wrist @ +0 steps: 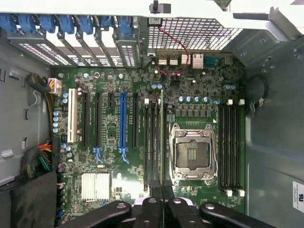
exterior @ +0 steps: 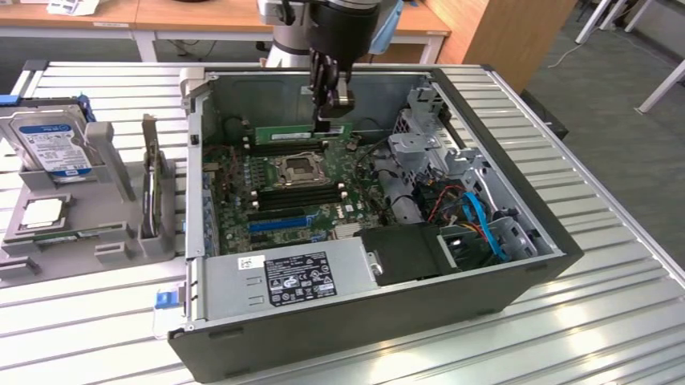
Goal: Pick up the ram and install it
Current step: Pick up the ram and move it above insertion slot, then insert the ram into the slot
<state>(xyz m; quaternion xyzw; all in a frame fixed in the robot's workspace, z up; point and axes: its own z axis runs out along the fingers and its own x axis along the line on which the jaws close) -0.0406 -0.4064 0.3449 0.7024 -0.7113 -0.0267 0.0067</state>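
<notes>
Gripper (wrist: 160, 197) pinched narrow on the ram (exterior: 303, 132), gripped toward its end on the exterior view's right, board on edge below the fingers, long axis parallel to the memory slots (wrist: 152, 142) beside the CPU socket (wrist: 192, 154); seated or not, can't tell.

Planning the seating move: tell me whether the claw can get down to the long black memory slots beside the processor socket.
Probably yes. The claw, shut on the thin green ram stick, hangs over the open dark computer case, and nothing lies across the long black memory slots.
</notes>
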